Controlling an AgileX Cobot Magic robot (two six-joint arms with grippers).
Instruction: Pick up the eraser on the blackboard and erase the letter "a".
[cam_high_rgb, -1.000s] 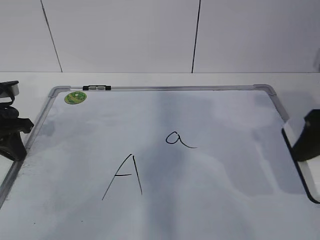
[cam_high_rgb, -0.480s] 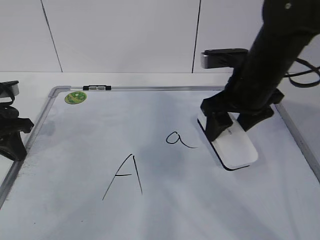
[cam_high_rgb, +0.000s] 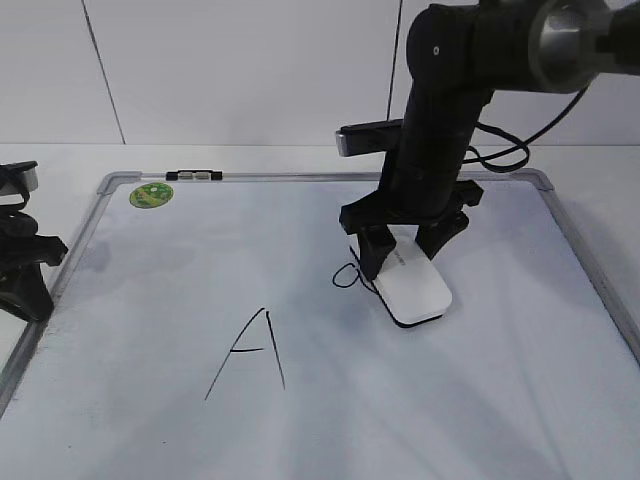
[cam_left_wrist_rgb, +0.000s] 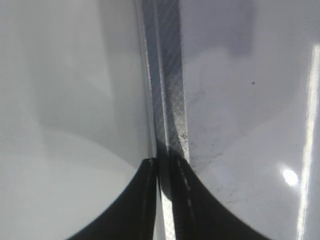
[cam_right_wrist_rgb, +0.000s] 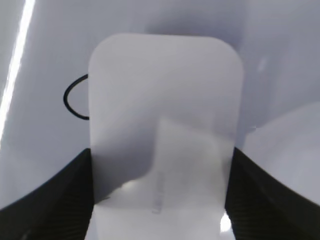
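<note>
My right gripper is shut on the white eraser and presses it flat on the blackboard. The eraser covers the right part of the letter "a"; only its left loop shows. In the right wrist view the eraser fills the space between the two black fingers, with the loop of the "a" just left of it. My left gripper rests at the board's left frame. In the left wrist view its fingers are together over the silver frame.
A larger capital "A" is drawn lower left of the eraser. A round green sticker and a grey clip sit at the board's top left. A white tiled wall stands behind.
My right arm has come in from the right edge with the eraser and slid it leftward over the board onto the tail and right side of the "a". The left arm has not moved.
</note>
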